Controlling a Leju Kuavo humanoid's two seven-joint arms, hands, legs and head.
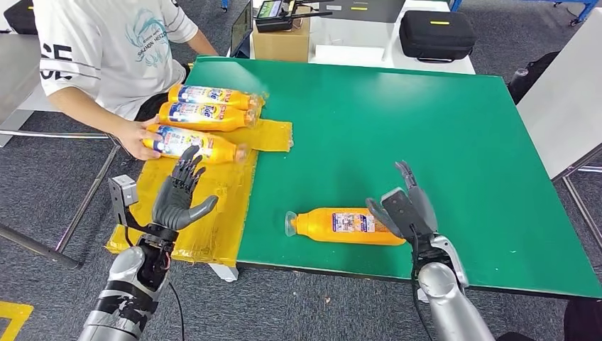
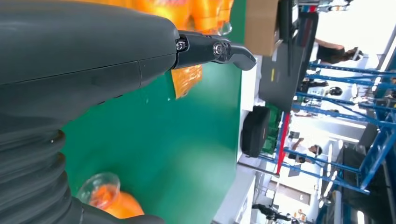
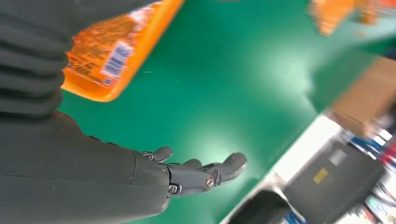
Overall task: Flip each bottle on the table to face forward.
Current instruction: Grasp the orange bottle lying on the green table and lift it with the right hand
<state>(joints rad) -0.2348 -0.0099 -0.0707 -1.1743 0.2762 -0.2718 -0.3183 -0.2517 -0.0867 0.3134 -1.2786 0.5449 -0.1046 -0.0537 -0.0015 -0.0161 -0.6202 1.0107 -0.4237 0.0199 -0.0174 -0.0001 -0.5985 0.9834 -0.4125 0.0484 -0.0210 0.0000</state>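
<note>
Near the green tabletop's [image 1: 426,128] front edge, an orange bottle [image 1: 344,226] lies beside the right hand [image 1: 408,206], fingers spread, holding nothing; the left hand [image 1: 177,195] hovers likewise spread.

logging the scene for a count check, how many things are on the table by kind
orange bottles: 4 — three side by side on the mat, one lying alone near the right hand
yellow mat: 1
total: 5 things on the green table
</note>
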